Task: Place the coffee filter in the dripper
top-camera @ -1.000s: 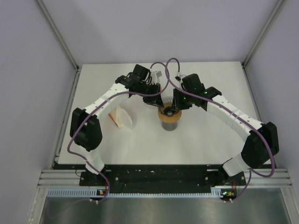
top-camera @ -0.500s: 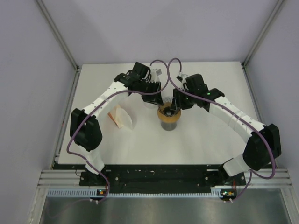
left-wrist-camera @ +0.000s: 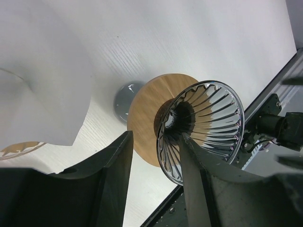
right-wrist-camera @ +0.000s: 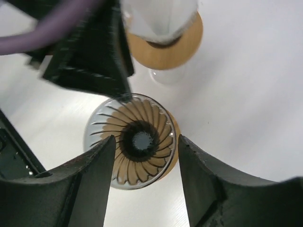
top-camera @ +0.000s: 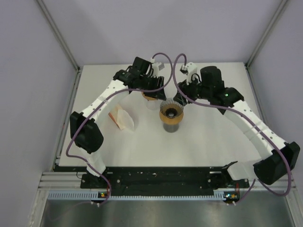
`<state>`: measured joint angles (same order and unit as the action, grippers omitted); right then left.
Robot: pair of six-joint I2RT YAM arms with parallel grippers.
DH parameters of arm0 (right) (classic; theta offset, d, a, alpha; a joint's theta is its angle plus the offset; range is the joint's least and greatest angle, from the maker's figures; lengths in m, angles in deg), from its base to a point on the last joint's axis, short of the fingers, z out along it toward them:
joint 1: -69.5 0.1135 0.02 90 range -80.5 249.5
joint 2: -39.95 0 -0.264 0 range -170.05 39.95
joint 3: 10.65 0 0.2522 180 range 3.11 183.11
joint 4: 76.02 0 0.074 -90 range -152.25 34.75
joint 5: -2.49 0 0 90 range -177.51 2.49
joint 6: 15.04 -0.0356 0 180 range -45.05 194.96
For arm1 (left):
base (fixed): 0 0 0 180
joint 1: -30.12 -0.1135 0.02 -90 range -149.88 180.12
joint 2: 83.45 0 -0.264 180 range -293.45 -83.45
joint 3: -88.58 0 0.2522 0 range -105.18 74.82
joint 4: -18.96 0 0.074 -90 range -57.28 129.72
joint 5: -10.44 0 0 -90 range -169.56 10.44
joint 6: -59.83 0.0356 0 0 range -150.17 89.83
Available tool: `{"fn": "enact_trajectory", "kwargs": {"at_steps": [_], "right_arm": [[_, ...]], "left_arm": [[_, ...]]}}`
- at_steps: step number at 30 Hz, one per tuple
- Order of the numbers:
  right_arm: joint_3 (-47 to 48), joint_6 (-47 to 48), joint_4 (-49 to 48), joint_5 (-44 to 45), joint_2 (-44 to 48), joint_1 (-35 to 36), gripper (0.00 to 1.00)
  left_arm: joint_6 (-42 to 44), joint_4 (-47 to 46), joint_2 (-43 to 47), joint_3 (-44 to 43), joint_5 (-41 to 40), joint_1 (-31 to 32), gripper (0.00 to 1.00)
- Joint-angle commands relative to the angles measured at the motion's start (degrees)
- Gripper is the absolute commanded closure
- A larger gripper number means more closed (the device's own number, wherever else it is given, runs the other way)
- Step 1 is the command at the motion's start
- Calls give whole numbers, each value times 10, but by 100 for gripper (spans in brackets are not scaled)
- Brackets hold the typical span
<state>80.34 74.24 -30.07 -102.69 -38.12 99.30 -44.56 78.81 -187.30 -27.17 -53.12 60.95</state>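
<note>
The glass dripper (top-camera: 171,112) with its wooden collar stands mid-table on a dark base, and its ribbed cone (right-wrist-camera: 135,142) is empty. Just behind and left of it, a white coffee filter (right-wrist-camera: 158,16) sits in a second wood-collared dripper (top-camera: 150,98). This filter fills the upper left of the left wrist view (left-wrist-camera: 42,71). My left gripper (top-camera: 152,90) (left-wrist-camera: 155,142) hovers open at the empty dripper's rim, holding nothing. My right gripper (top-camera: 180,97) (right-wrist-camera: 147,142) hangs open above the empty dripper, also holding nothing.
A fanned stack of white filters (top-camera: 123,119) lies on the table to the left of the drippers. The left arm's dark fingers (right-wrist-camera: 90,52) reach close to the empty dripper's rim. Grey walls with metal posts close in the white table (top-camera: 213,142).
Both grippers have opened and drawn up and back from the drippers. The right arm has swung up, while the left arm has shifted slightly back.
</note>
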Motion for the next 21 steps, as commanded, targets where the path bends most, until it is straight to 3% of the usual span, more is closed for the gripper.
{"fn": "enact_trajectory", "kwargs": {"at_steps": [1,3,6,14,21], "right_arm": [[-7,192,-51,-196,83,4,48],[-57,275,-69,-285,111,7,49],[-117,380,-67,-337,128,11,44],[-163,565,-34,-285,124,23,37],[-156,592,-21,-253,77,30,39]], "left_arm": [[25,-21,14,-19,-5,5,51],[31,-21,2,-26,11,5,51],[40,-20,-6,-28,34,5,51],[50,-49,-6,-5,41,18,46],[47,-49,-33,-7,32,27,46]]}}
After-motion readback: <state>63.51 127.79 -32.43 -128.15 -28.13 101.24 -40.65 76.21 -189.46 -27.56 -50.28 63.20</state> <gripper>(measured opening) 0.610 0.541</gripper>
